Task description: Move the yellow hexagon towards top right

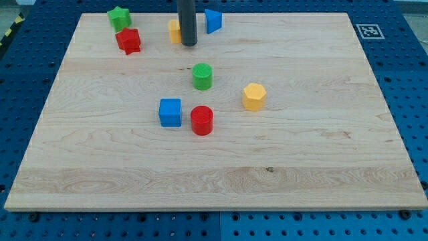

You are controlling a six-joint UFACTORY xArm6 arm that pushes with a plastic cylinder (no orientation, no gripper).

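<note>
The yellow hexagon [254, 96] lies on the wooden board [301, 154], right of the middle. My rod comes down from the view's top and my tip [189, 44] rests near the board's top edge, well up and to the left of the hexagon. The tip stands just right of a second yellow block [174, 31], which the rod partly hides, and left of a blue block [212, 21].
A green cylinder [202, 76] stands near the middle. A blue cube [170, 112] and a red cylinder [202, 120] sit below it. A green star-like block [119, 17] and a red star-like block [128, 41] are at the top left. A marker tag [368, 31] sits at the top right corner.
</note>
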